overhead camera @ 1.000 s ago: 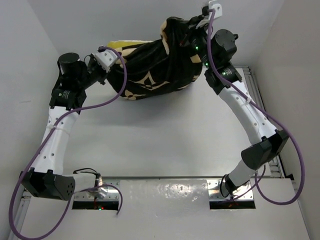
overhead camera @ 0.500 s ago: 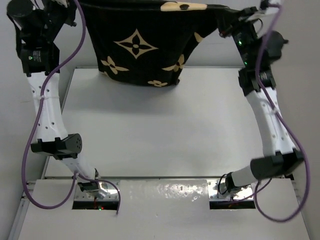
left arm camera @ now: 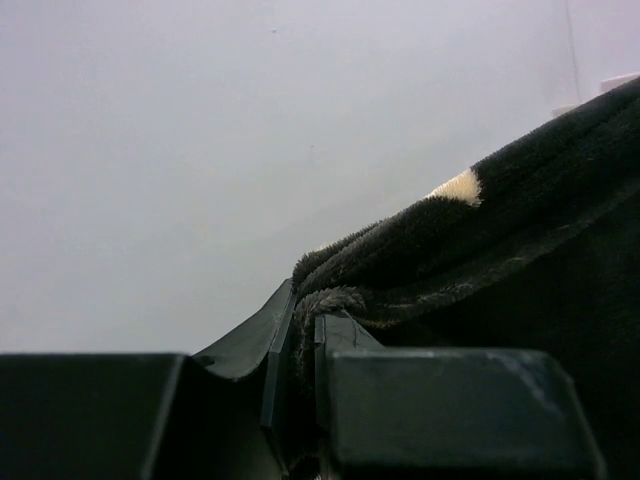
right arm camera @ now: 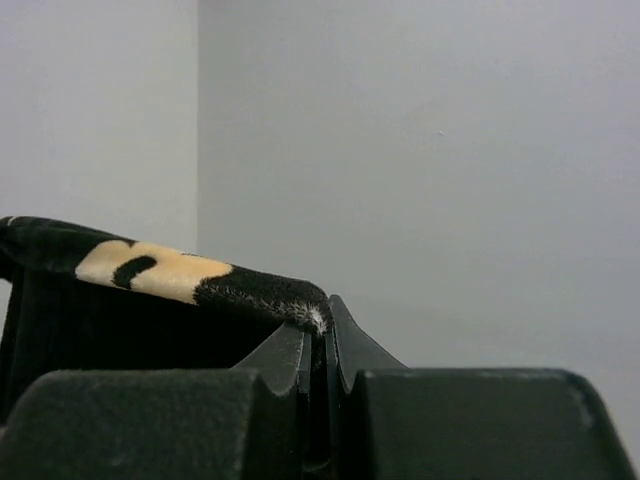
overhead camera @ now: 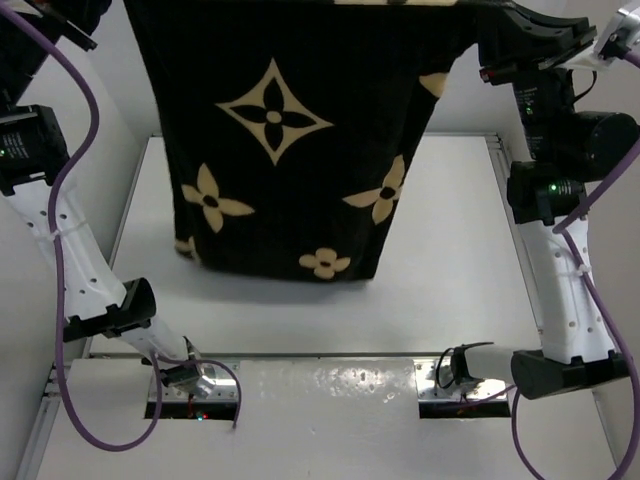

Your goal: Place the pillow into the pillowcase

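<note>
Left tool [left arm camera: 305, 335] and right tool [right arm camera: 318, 340] each pinching a pillowcase [overhead camera: 290, 180] corner, lifted higher than before

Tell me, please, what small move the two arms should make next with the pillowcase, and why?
Probably lower both arms gently together, so that the pillowcase settles flat on the table. The left gripper and the right gripper are each shut on its upper edge, and it hangs stretched between them with its lower hem loose over the table.
</note>
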You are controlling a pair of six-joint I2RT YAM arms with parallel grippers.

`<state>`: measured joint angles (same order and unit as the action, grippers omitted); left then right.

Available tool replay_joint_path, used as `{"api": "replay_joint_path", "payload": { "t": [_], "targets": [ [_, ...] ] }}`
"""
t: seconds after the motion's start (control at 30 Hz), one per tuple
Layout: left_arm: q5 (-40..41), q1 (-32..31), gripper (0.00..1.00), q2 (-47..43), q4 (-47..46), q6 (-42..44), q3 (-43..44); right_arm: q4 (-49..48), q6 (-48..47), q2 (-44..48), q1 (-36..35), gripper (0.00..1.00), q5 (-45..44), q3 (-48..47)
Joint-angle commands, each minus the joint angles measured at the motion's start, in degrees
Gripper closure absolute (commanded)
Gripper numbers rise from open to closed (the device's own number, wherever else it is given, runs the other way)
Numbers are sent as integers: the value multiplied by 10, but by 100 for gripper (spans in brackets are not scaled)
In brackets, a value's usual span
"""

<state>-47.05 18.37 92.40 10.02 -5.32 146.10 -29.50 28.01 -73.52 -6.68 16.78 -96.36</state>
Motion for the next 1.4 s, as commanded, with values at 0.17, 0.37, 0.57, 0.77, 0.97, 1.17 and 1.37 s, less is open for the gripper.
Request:
{"api": "replay_joint_path", "payload": {
  "t": [0.17,0.37,0.57,0.77,0.97,1.17,1.37],
  "targets": [
    [175,-32,100,-21,-5,103,-172,116,17,-174,33,100,-52,-179],
    [226,-43,100,47,-9,102,-17,183,100,-306,55,100,-45,-432],
    [281,-40,100,48,-129,127,84,49,17,-144,33,100,-72,-226],
    [287,-21,100,68,-210,120,146,28,19,-127,46,100,-69,-244],
    [235,-8,100,51,-134,132,105,30,37,-113,51,100,-65,-198],
    [155,-25,100,-49,-20,185,-221,91,71,-144,18,100,-19,-119],
    [220,-44,100,36,86,257,-31,177,39,-225,-15,100,-8,-278]
  ]
}}
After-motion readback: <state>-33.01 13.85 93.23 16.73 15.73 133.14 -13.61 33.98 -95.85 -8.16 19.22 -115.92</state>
